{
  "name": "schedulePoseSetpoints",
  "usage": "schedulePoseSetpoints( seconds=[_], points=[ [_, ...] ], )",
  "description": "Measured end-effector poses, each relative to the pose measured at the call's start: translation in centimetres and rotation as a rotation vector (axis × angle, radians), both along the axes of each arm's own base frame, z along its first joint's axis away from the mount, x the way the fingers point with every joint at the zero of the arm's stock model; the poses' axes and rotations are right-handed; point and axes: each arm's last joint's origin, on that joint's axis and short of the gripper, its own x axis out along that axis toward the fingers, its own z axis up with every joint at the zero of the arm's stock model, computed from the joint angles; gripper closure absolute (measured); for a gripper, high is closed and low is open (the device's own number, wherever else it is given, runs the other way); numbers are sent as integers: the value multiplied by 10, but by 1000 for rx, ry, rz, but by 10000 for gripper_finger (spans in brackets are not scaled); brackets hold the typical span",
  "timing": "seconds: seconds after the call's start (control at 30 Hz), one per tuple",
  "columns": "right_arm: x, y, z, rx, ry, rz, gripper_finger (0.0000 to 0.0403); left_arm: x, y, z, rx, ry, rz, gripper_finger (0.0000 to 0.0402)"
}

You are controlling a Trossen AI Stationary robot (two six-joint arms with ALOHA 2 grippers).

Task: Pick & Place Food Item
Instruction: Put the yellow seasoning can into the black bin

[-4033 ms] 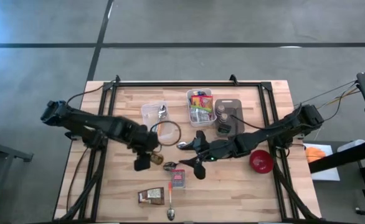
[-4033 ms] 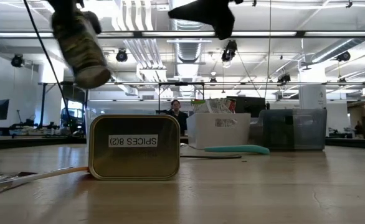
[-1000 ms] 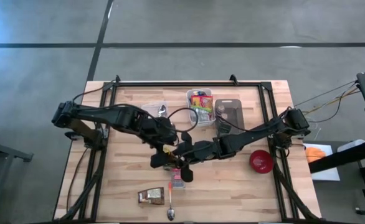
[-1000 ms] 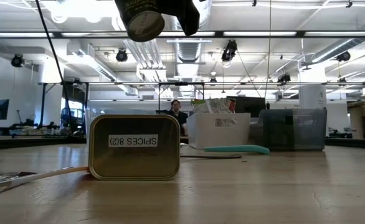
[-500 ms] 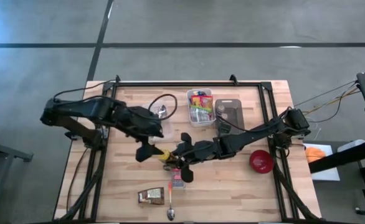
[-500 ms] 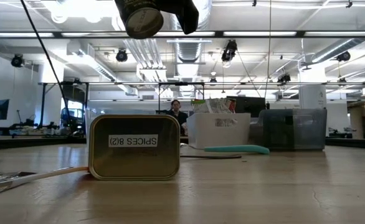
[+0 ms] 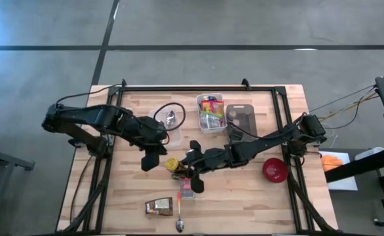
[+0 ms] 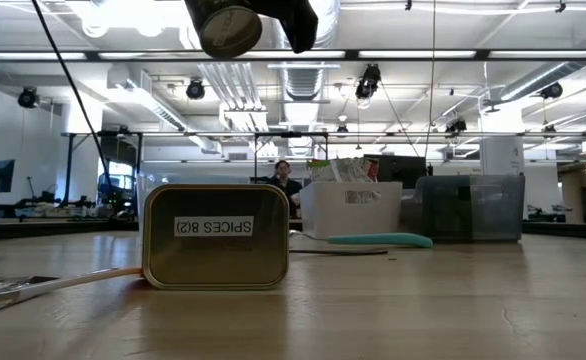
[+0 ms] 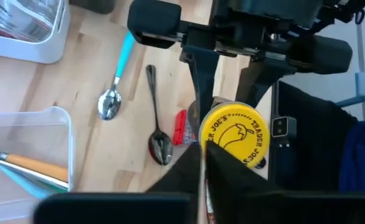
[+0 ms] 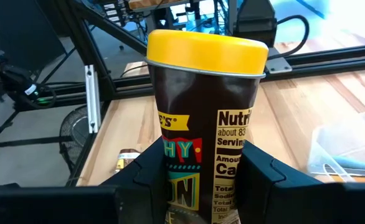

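A wooden tabletop (image 7: 126, 196) on a black frame carries one clear bin (image 7: 211, 113) of packets, one dark tray, one red bowl (image 7: 274, 170), one spice tin (image 8: 215, 236), one brown packet, and what look like at least five spoons in all. The right claw (image 7: 187, 170) pinches one yellow-lidded canister (image 10: 201, 118) above the tabletop's middle, its long axis running straight out between the fingers. The left claw (image 7: 148, 159), pressed together and empty, sits just beside the lid, so the right arm alone carries it.

The right gripper (image 7: 179, 165) holds a yellow-lidded can (image 7: 172, 164) above the table (image 7: 126, 196); the left gripper (image 7: 150, 159) is beside it.
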Motion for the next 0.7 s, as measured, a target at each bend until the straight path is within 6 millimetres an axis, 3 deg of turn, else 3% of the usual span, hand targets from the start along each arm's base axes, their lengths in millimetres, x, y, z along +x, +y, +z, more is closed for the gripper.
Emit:
schedulePoseSetpoints(
  seconds=[0.4,0.7],
  points=[
    [0,0,0,7,-2,11,281,2,-6,2,-51,-24,-27,400],
    [1,0,2,11,-25,4,281,8,-14,-18,-111,-7,-46,401]
  ],
)
